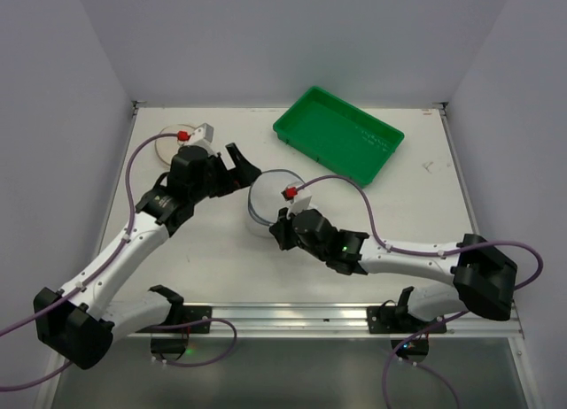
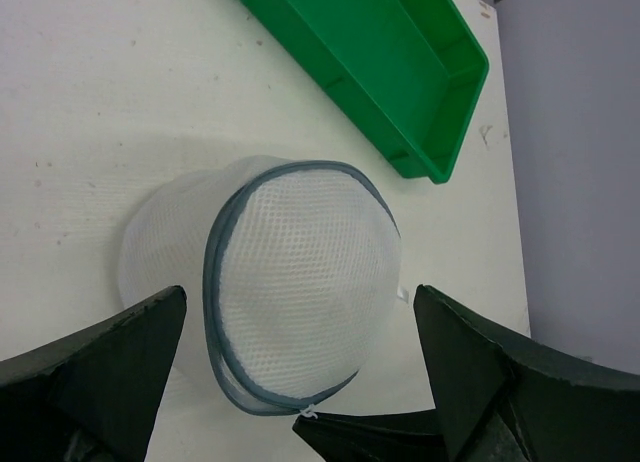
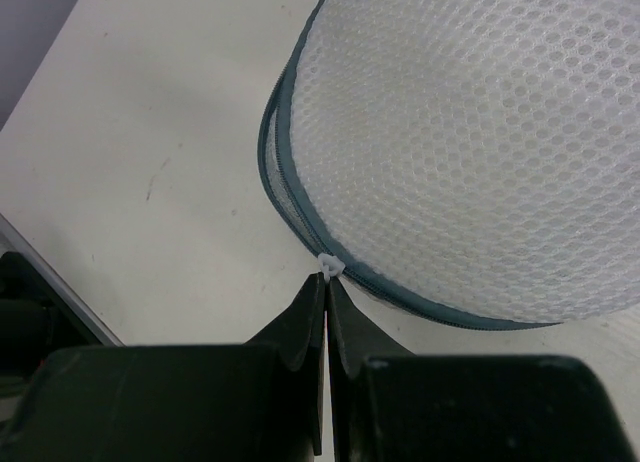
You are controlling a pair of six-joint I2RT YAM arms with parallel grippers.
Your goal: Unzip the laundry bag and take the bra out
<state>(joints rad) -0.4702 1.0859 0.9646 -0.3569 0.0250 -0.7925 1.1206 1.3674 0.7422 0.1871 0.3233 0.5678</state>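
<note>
The laundry bag (image 1: 270,199) sits mid-table just beyond the right gripper (image 3: 325,282), which is pinched tight on the white zipper pull (image 3: 329,266) at the bag's near rim, while the left gripper (image 1: 237,172) hangs wide open, empty, at its left.

I see the laundry bag (image 2: 300,302) resting out on the open surface (image 2: 90,102), away from its edges. It is a dome of white mesh, and the grey-blue zipper rim (image 2: 213,282) rings the face turned toward me. A small white pull (image 2: 308,412) sits at the rim's lowest point, and a dark tip (image 2: 365,437) pokes in just beside it. My left jaws stand wide apart, one on either side of the bag, touching nothing. The green tray (image 2: 400,72) lies well apart, toward the surface's far right corner.
</note>
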